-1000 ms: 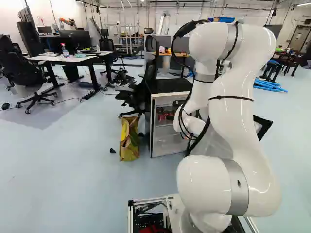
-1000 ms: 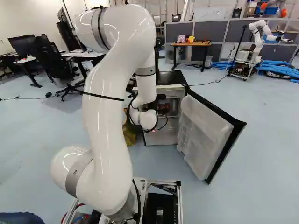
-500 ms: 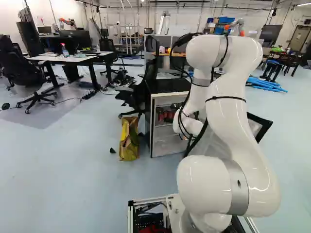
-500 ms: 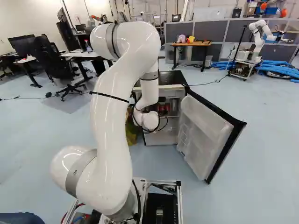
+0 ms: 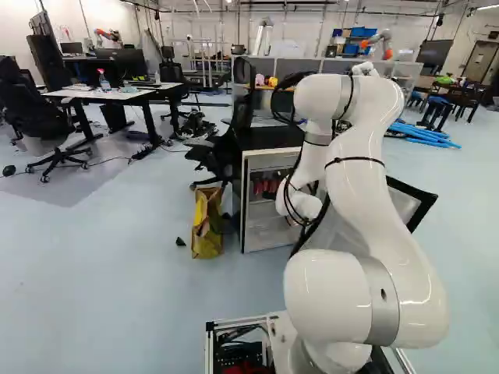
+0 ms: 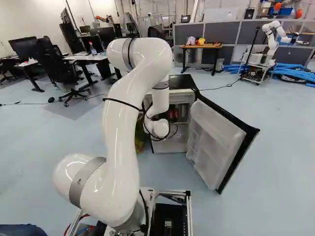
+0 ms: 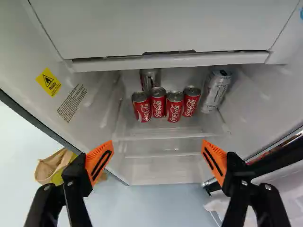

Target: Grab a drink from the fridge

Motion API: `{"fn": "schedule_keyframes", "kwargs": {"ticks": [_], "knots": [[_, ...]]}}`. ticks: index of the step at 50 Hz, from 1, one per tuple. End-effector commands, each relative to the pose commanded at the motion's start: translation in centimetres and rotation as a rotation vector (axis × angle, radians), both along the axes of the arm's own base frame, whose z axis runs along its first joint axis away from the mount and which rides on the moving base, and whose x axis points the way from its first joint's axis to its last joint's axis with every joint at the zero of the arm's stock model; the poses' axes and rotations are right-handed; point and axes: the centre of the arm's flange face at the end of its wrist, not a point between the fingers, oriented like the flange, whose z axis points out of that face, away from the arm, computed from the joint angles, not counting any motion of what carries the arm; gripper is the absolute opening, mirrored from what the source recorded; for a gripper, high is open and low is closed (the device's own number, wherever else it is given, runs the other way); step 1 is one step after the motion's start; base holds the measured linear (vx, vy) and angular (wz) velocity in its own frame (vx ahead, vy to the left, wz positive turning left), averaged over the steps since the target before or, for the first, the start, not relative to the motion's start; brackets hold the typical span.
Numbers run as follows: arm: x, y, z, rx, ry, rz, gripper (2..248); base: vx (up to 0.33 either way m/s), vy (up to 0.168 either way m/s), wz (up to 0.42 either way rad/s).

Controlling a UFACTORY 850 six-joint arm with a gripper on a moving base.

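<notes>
Four short red cans (image 7: 174,106) stand upright in a close cluster on the white shelf (image 7: 173,135) inside the fridge. Behind them stands a silver can (image 7: 149,78), partly hidden, and beside them, near the fridge's side wall, a taller white-and-silver can (image 7: 216,91) stands a little apart. Above the cans runs a broad white panel (image 7: 165,28), and a yellow warning sticker (image 7: 48,82) is stuck to one inner wall.

The black claw (image 7: 157,143) faces this opening with its two fingers spread wide, their orange pads (image 7: 98,162) well apart from each other; the red cans lie ahead, beyond the gap between them.

The black-topped fridge (image 5: 271,138) stands on the pale blue floor (image 5: 117,273), its black-edged door (image 6: 216,137) swung open to show translucent bins. The glossy white arm (image 5: 366,187) rises from the moving base and reaches toward the front of the fridge. Against the far side, a brown-and-yellow paper bag (image 5: 207,226) sits on the floor near a black office chair (image 5: 226,152). Farther off, in the right base view, another white robot (image 6: 270,42) stands beside blue tubing (image 6: 295,73).
</notes>
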Motion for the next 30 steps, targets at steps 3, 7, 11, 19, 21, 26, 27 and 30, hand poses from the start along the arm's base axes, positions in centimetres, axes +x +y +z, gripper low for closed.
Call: {"fn": "schedule_keyframes", "kwargs": {"ticks": [3,7,11,19,21,26,27,30], "knots": [[0.3,-0.1,-0.4,0.0,-0.005,0.0,247,0.0,0.0,0.0],[0.8,-0.2,-0.9,0.001,-0.017,-0.001,247,0.0,0.0,0.0],[1.2,-0.3,-1.4,0.002,-0.032,-0.002,247,0.0,0.0,0.0],[2.0,-0.7,-2.3,0.004,-0.065,-0.005,247,0.0,0.0,0.0],[2.2,-0.8,-2.6,0.005,-0.073,-0.007,247,0.0,0.0,0.0],[2.7,-1.0,-3.1,0.006,-0.095,-0.01,247,0.0,0.0,0.0],[2.7,-1.1,-3.3,0.006,-0.099,-0.011,247,0.0,0.0,0.0],[3.0,-1.2,-3.6,0.007,-0.11,-0.013,247,0.0,0.0,0.0]]}}
